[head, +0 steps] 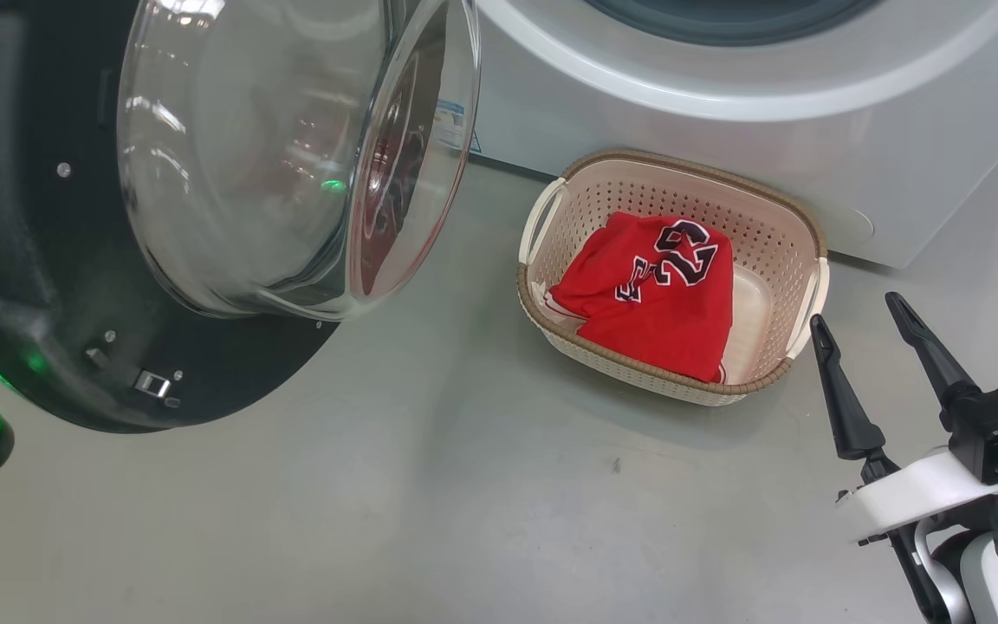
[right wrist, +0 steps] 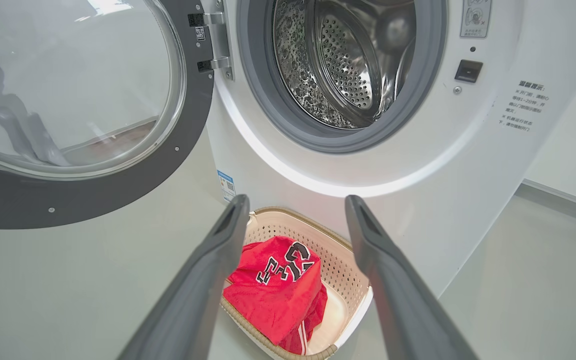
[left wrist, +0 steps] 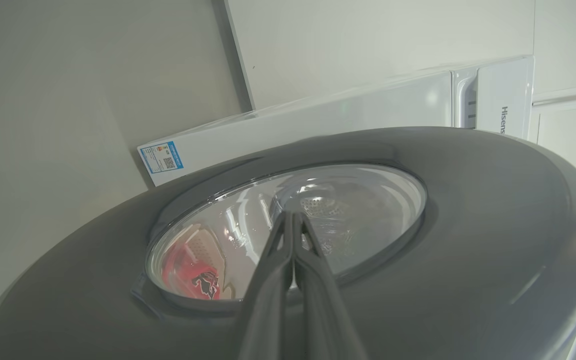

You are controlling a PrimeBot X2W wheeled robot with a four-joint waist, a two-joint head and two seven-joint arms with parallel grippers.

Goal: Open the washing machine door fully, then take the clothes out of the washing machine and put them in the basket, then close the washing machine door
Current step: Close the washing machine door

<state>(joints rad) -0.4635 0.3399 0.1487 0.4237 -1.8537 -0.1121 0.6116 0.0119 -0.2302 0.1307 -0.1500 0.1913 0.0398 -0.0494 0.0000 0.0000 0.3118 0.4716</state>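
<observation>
In the basket (head: 769,232) | clothes (head: 657,305) red, crumpled | dark 23 showing

The floor (head: 378,520) is smooth pale grey with a dull sheen under soft, even light, and it carries one small dark speck (head: 616,466). In the right wrist view a plain pale wall (right wrist: 575,145) meets the floor along a low light skirting strip (right wrist: 563,192). The left wrist view shows a greyer flat surface (left wrist: 58,100) and a whiter one (left wrist: 368,40) meeting along a slanting grey strip (left wrist: 238,55)
</observation>
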